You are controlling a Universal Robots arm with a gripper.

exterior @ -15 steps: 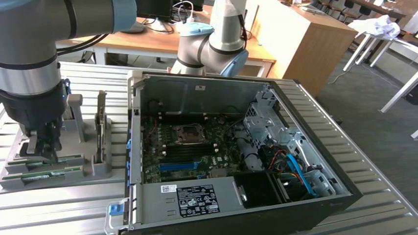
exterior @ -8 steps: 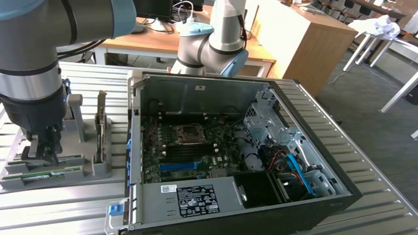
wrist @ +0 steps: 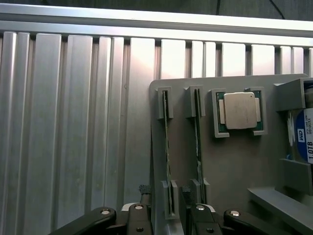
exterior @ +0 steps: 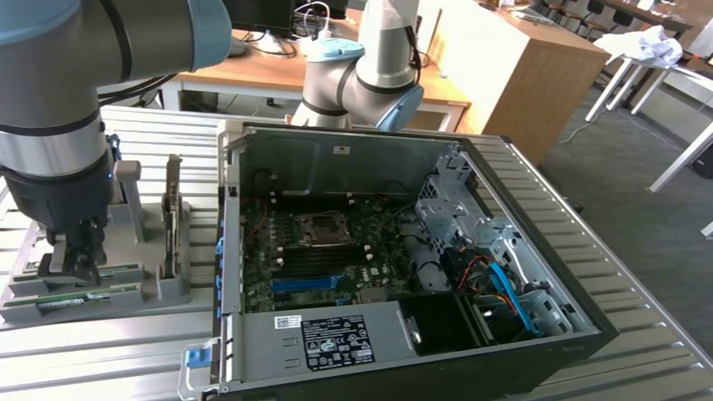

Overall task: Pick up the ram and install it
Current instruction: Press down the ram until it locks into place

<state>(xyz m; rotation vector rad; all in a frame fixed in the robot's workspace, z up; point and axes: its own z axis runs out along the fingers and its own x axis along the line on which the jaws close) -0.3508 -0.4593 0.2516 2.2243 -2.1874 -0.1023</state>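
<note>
Black finger links of the gripper sit closest to the wrist camera. They are cut off by the picture's edge, leaving their hinge pins and two ridged fingertips in sight. Those tips stand apart, one on each side of the ram; whether they touch it is hard to make out. Seen edge-on, the ram is a thin dark-green sliver held by end brackets, in the slot nearest the outer edge of the grey moulded holder. A second stick stands in the next slot. Further along the holder, a square processor with a dull metal lid lies in a pocket. Beyond it, a hard drive with a blue-and-white label is cut off at the frame. Ribbed aluminium bench runs beside the holder's outer edge.

From the exterior view, the arm hides much of the holder. The holder sits on the bench to the exterior view's left of an open computer case with its motherboard exposed. A grey upright card stands at the holder's edge nearest the case.
</note>
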